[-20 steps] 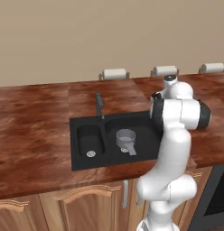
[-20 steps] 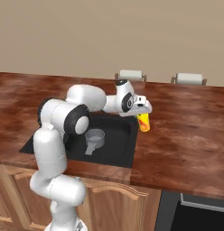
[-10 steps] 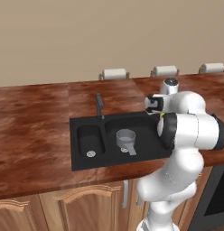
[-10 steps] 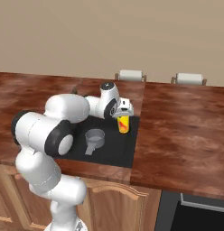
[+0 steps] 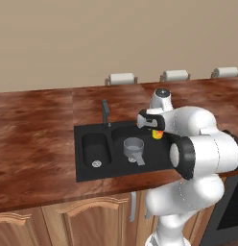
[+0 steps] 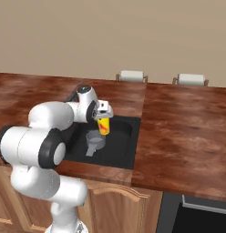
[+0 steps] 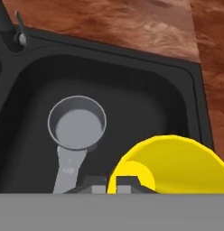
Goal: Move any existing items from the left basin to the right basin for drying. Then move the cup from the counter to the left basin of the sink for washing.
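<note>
My gripper (image 5: 156, 129) is shut on the small yellow cup (image 5: 158, 134) with the orange-red mark and holds it above the right basin (image 5: 149, 153) of the black sink. In the right base view the cup (image 6: 104, 126) hangs tilted under the gripper (image 6: 103, 118), just right of the grey saucepan (image 6: 94, 138). The hand view looks down on the cup's rim (image 7: 177, 169) and the saucepan (image 7: 77, 122) on the right basin's floor (image 7: 145, 108). The narrow left basin (image 5: 96, 148) with its silver drain (image 5: 96, 164) holds nothing else.
The dark faucet (image 5: 105, 112) stands at the sink's back edge between the basins. Reddish-brown counter (image 5: 34, 134) surrounds the sink, with a wide stretch to the right (image 6: 183, 132). Paper-towel-like rolls (image 5: 122, 78) sit along the back wall.
The arm has swung left with the cup, from over the counter beside the sink to over the right basin near the saucepan. The saucepan has not moved.
</note>
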You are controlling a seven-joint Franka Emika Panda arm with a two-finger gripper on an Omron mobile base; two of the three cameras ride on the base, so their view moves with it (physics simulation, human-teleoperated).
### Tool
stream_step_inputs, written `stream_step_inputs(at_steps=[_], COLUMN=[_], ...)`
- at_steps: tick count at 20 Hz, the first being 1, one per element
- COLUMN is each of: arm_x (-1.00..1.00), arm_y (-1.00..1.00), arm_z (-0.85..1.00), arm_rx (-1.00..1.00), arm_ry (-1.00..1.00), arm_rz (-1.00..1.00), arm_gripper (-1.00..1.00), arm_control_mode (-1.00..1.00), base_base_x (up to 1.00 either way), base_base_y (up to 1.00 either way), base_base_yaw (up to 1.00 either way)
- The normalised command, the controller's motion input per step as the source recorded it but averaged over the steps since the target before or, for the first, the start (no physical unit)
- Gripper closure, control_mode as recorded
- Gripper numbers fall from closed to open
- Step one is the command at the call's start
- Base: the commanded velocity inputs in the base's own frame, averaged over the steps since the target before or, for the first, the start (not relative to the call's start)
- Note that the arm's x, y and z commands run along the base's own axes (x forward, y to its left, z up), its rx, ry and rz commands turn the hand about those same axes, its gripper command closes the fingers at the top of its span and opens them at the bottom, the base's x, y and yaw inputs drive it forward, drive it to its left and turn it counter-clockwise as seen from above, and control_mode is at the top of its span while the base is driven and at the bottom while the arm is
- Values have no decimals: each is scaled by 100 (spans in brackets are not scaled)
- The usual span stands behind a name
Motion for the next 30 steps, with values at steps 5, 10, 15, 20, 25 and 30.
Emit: stream_step_inputs(at_steps=[5, 10, 15, 20, 25, 30], arm_x=[-18, -30, -17, 0, 15, 24], arm_y=[100, 98, 96, 92, 63, 27], arm_z=[0, 0, 0, -2, -25, -39], arm_rx=[3, 7, 6, 5, 2, 0], arm_ry=[0, 0, 1, 2, 2, 3], arm_rz=[2, 3, 2, 4, 3, 0], arm_gripper=[100, 100, 100, 100, 100, 100], arm_control_mode=[-100, -100, -100, -100, -100, -100], base_base_x=[0, 0, 0, 0, 0, 0], base_base_y=[0, 0, 0, 0, 0, 0], base_base_yaw=[0, 0, 0, 0, 0, 0])
